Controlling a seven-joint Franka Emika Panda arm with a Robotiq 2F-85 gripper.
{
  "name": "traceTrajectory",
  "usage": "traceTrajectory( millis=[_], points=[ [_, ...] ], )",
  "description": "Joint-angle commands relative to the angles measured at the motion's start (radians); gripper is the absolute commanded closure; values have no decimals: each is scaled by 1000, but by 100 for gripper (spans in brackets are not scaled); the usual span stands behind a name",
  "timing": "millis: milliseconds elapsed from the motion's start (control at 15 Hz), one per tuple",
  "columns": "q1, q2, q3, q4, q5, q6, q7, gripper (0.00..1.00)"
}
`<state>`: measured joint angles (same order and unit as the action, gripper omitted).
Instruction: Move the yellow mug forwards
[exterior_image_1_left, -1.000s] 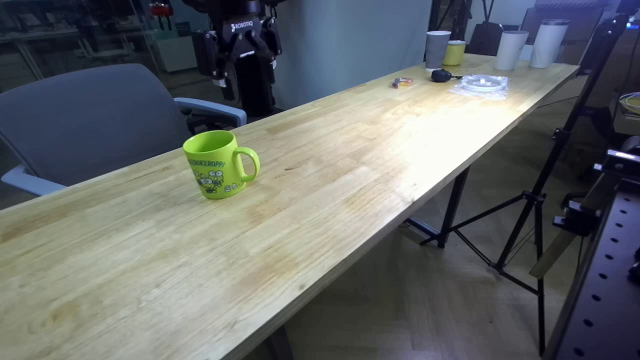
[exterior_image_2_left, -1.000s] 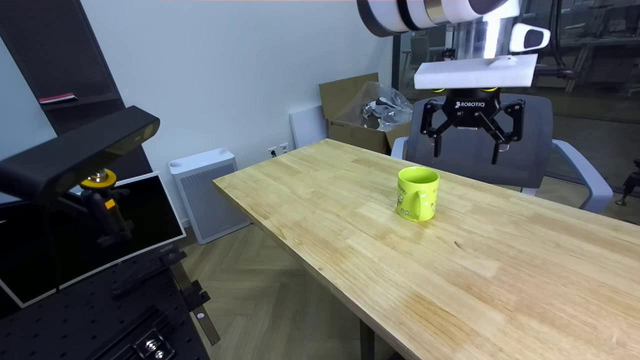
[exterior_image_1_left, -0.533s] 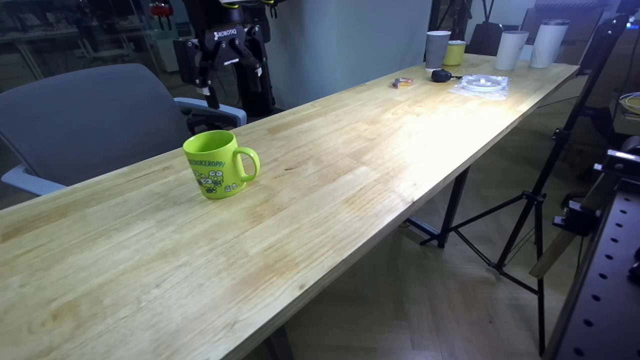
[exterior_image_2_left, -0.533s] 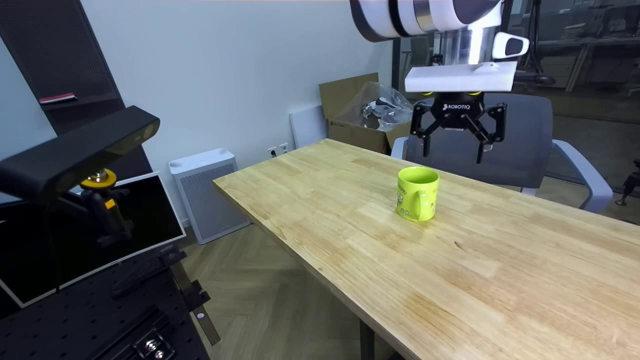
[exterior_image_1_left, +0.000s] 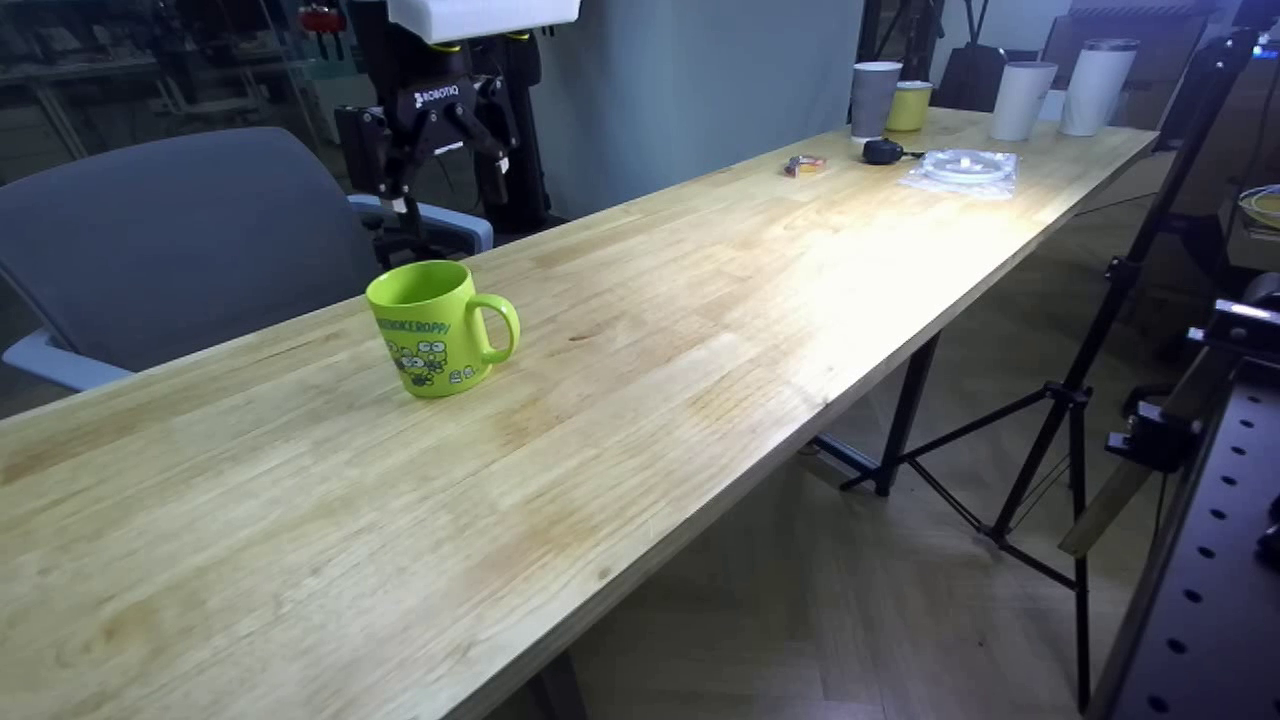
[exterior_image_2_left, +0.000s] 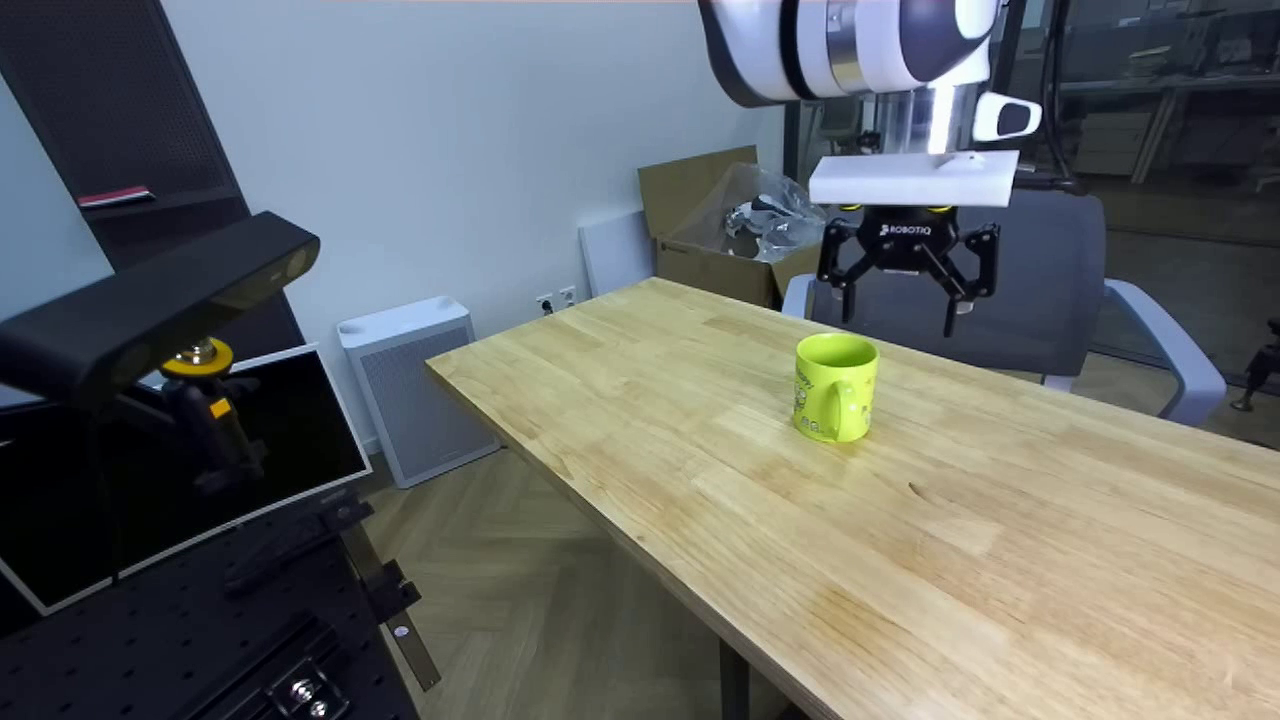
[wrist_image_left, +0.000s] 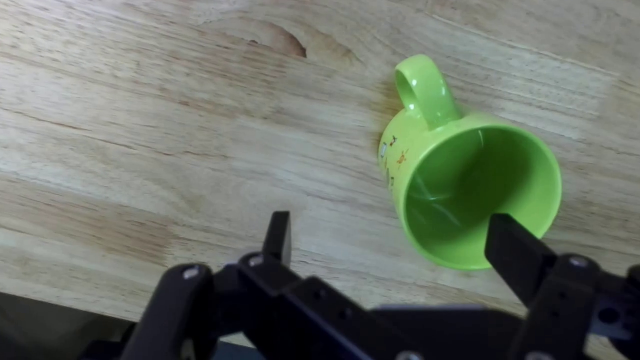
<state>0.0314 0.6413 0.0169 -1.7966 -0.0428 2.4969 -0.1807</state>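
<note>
Yellow mug (exterior_image_2_left: 832, 395) upright on the tabletop (exterior_image_2_left: 650, 430); pincer (exterior_image_2_left: 899, 312) spread wide, higher up.
From the left in an exterior view: an open cardboard box (exterior_image_2_left: 712, 275) holding clear plastic (exterior_image_2_left: 775, 208); the mug near the far edge, its handle (exterior_image_2_left: 847, 410) facing the viewer; the pincer hanging above the mug's height and apart from it, fingers (exterior_image_2_left: 951, 317) well separated; the grey chair (exterior_image_2_left: 1050, 280) behind.

The white arm (exterior_image_2_left: 820, 50) is banded in black and silver; the black gripper (exterior_image_2_left: 899, 312) is marked ROBOTIQ in white.
</note>
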Motion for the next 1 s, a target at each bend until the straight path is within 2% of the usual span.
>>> traceTrajectory(
  millis=[0, 933],
  points=[
    [0, 56, 6, 70, -19, -9, 14, 0],
    [-3, 158, 13, 154, -20, -4, 14, 0]
  ],
)
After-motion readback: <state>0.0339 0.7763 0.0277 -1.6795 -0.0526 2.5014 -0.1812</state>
